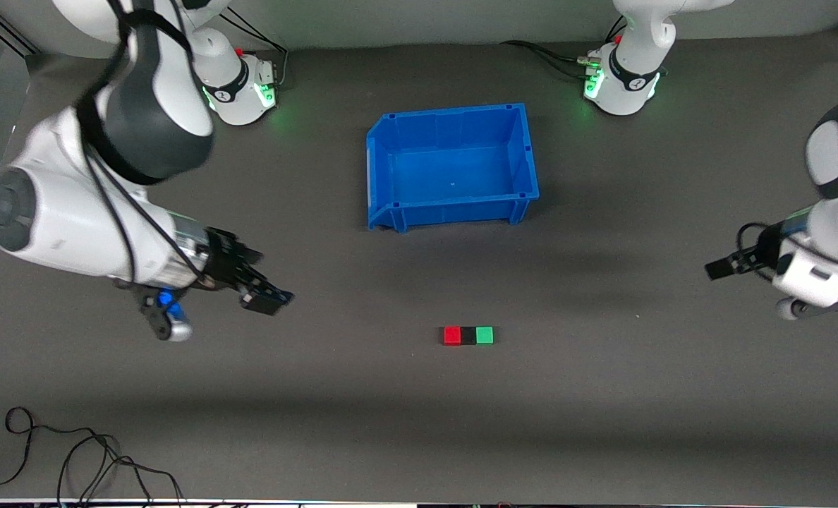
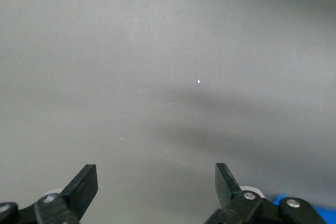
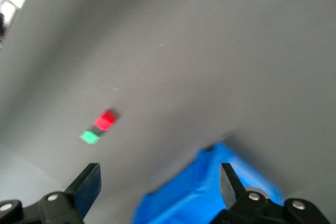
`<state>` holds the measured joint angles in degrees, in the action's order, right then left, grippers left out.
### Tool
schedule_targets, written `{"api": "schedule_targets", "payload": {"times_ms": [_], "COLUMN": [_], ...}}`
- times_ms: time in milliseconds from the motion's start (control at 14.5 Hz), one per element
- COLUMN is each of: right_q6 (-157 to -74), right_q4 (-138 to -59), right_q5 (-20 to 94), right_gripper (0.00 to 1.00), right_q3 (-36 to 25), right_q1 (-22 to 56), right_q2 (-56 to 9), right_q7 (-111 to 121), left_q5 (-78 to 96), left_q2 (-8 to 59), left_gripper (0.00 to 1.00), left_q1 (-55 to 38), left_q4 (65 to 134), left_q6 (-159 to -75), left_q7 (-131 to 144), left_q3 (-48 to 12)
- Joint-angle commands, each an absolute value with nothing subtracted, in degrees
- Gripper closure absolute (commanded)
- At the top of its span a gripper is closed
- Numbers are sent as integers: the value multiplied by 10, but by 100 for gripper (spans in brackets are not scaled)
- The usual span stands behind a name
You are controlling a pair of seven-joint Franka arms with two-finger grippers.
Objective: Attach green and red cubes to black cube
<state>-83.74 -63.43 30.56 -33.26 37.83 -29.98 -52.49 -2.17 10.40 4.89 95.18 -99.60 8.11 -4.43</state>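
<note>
From the front camera, the small matte red cube (image 1: 452, 335), black cube (image 1: 468, 336) and green cube (image 1: 484, 335) sit touching in a row on the grey mat (image 1: 602, 395), nearer the camera than the blue plastic bin (image 1: 451, 166). Both grippers are well apart from them: the right gripper (image 1: 267, 296) toward its arm's end, the left gripper (image 1: 717, 269) toward its own, each with spread fingers.

The left wrist view shows spread fingers (image 2: 84, 186) over bare mat.

The right wrist view shows spread fingers (image 3: 88, 183), the cubes off ahead, the bin close.

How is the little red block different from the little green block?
The small matte red cube is red; the small matte green cube is green. The red cube sits on the small black cube's side toward the right arm's end, the green cube on the side toward the left arm's. Both look equal-sized and touch the black cube.
</note>
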Motion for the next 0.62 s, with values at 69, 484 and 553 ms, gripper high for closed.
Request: {"api": "schedule_targets", "payload": {"times_ms": [69,484,553], "right_q6": [-742,-708,-708], "right_q4": [-657,-663,-664], "right_q5": [228,158,159], "right_gripper": [0,0,0], "right_q3": [-381,-453,-454], "right_q1": [388,389,388], "right_q2": [-254,-237,-234], "right_q7": [-343,-142,-142], "left_q5": [-3,2,2], "left_q2": [39,-22,-32], "left_gripper": [0,1,1], "left_q1": [67,66,66], "left_q4": [982,981,981], "left_q6": [-979,-975,-976], "left_q7": [-33,-32,-32], "left_q3": [-47,-50,-50]}}
